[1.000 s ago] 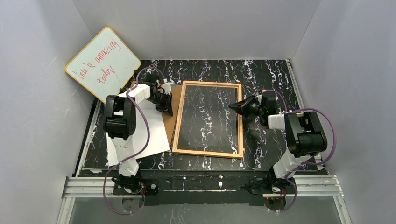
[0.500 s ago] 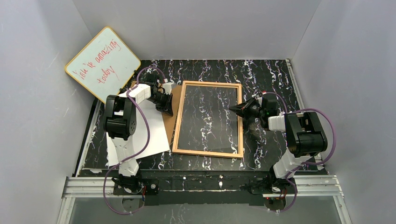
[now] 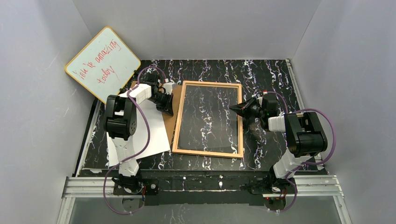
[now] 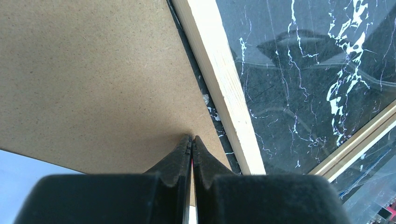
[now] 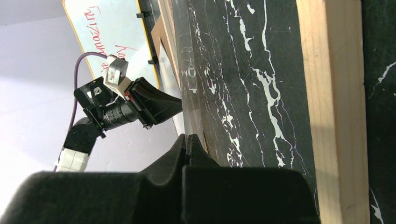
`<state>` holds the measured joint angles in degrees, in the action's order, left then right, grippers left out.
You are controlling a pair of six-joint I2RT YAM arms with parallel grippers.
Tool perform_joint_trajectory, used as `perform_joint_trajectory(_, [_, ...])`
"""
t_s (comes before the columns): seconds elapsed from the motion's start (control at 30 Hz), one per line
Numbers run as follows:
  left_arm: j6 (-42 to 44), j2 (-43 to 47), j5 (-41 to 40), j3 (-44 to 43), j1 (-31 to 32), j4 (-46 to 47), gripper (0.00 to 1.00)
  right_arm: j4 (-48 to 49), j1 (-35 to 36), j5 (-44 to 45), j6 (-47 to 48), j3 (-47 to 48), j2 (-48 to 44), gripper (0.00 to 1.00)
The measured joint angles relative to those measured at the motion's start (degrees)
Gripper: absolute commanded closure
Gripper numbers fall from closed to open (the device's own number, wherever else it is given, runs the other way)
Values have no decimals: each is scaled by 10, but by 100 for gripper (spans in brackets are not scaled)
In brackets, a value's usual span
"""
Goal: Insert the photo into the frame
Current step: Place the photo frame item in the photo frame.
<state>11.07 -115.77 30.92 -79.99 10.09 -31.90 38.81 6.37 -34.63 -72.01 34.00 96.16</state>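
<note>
- Thin light-wood rectangular frame (image 3: 205,152) is lying flat mid-counter (image 3: 271,74).
- Large paper photo (image 3: 154,135), white side up, is lying left of it, partly covering a flat brown backing board (image 3: 172,120).
- Left gripper (image 3: 167,111) is pointing at the board beside the frame's left rail, fully closed, empty.
- Right gripper (image 3: 232,108) is hovering over the frame's right edge, closed on the edge of the clear pane, holding it up.

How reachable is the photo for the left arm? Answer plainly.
Probably yes: the photo lies flat and uncovered right beside the left gripper, which is shut with its tips at the backing board.
</note>
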Motion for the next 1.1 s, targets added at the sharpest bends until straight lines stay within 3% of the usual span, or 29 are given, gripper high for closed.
perform_joint_trajectory(1.1, [9,0,0,0,1,0,100,28,-7,-1,3,0,27,99])
